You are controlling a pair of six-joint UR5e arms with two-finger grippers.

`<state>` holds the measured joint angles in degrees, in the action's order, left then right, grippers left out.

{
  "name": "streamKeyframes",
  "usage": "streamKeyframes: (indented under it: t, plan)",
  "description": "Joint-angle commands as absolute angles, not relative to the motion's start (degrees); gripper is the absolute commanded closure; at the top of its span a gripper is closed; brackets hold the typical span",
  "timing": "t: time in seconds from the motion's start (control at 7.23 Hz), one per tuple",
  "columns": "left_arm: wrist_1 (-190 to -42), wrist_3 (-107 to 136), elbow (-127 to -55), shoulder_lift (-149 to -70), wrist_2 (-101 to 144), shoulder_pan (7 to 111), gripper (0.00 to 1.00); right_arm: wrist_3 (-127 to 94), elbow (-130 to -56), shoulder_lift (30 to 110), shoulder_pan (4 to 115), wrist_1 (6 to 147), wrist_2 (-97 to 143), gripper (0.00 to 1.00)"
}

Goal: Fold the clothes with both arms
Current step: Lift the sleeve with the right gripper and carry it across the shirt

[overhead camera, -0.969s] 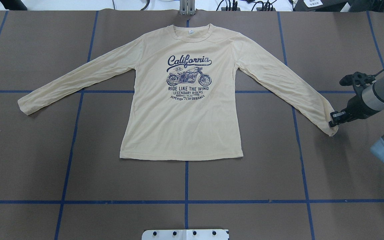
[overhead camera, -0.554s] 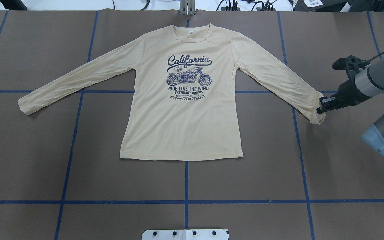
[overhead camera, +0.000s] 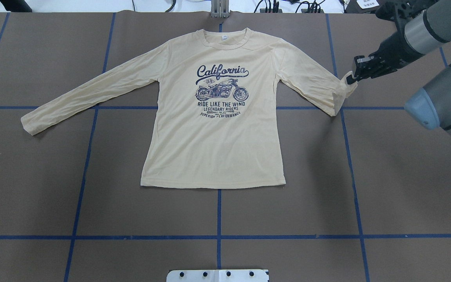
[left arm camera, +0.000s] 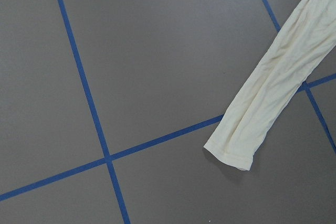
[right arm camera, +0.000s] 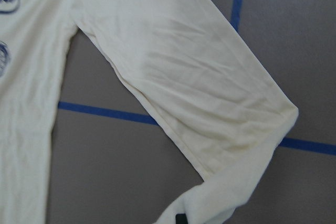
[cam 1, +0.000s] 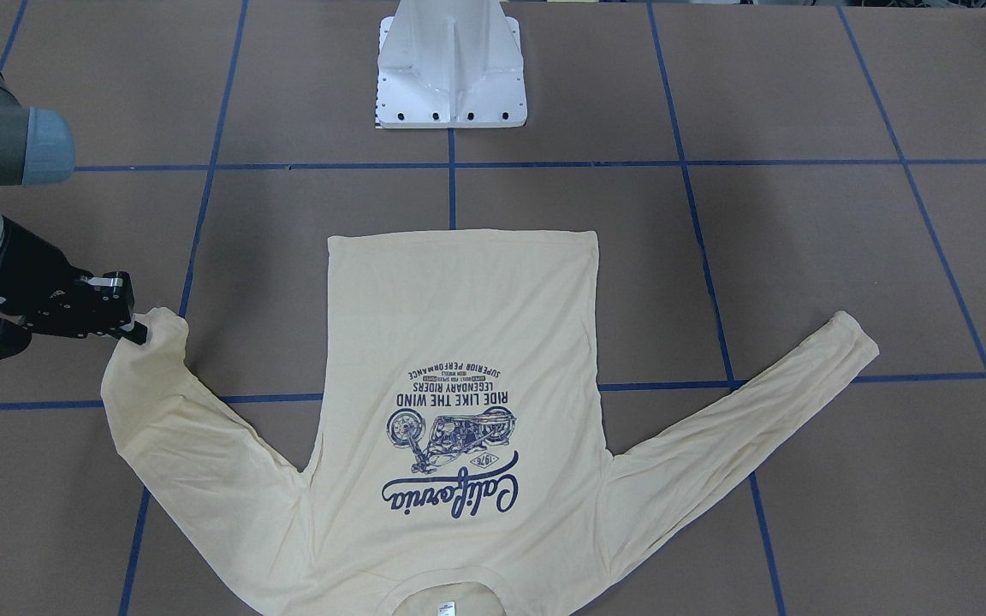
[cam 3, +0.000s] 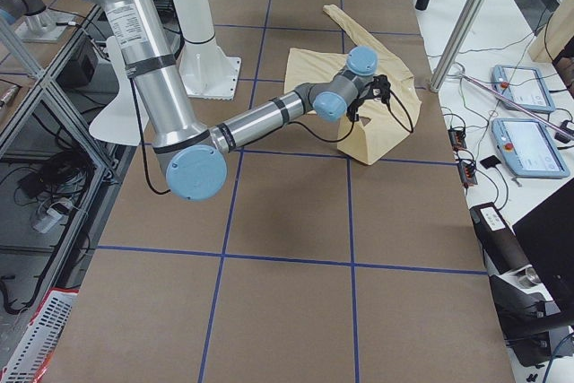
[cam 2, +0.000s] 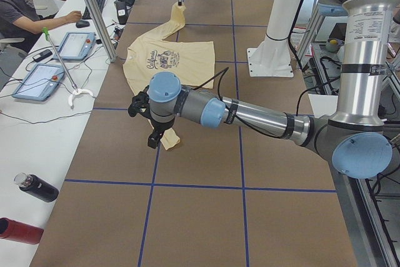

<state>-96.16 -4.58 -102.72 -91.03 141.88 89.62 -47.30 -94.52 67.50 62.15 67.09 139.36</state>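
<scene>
Lying print-up, cream shirt (overhead camera: 213, 137); one sleeve (overhead camera: 311, 84) aloft.

One shirt (overhead camera: 213, 133), two robot arms (cam 2: 262, 115), one white pedestal (cam 1: 450, 77), two tablets (cam 2: 75, 45), two bottles (cam 2: 34, 187), one person (cam 2: 22, 4).

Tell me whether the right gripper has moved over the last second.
Yes. In the overhead view the right gripper, shut on the sleeve cuff, went up and leftward, from below the horizontal blue tape line to above it.
</scene>
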Motion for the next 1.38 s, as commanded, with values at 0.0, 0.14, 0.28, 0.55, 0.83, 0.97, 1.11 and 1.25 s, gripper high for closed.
streamKeyframes:
  t: [0.0, 0.14, 0.28, 0.55, 0.83, 0.97, 1.11, 1.25]
  plan:
    - [-96.15, -4.57, -102.40, -91.05, 141.94, 89.65, 0.01, -52.63, -94.05, 59.36, 62.40, 67.15, 140.27, 1.00]
    - [-96.15, -4.66, -102.04, -91.05, 141.94, 89.65, 0.01, -52.73, -91.35, 54.37, 61.88, 67.15, 140.10, 1.00]
    - [-96.15, -4.57, -101.87, -91.14, 141.94, 89.65, 0.01, -52.73, -85.92, 48.14, 60.57, 67.06, 139.66, 1.00]
    - [-96.15, -4.57, -101.25, -91.23, 141.94, 89.65, 0.01, -52.65, -70.73, 34.87, 55.14, 66.53, 133.55, 1.00]
    - [-96.15, -4.57, -100.20, -92.10, 141.94, 89.65, 0.01, -52.73, -59.73, 26.31, 51.78, 66.53, 127.99, 1.00]
    - [-96.24, -4.57, -99.50, -92.37, 141.94, 89.65, 0.01, -52.73, -56.98, 24.89, 50.46, 65.23, 125.18, 1.00]
    - [-96.24, -4.57, -99.14, -92.63, 141.94, 89.65, 0.01, -52.73, -54.69, 24.87, 48.27, 62.69, 121.50, 1.00]
    - [-96.24, -4.57, -98.53, -93.07, 141.94, 89.65, 0.01, -52.73, -53.36, 24.79, 46.34, 61.10, 118.77, 1.00]
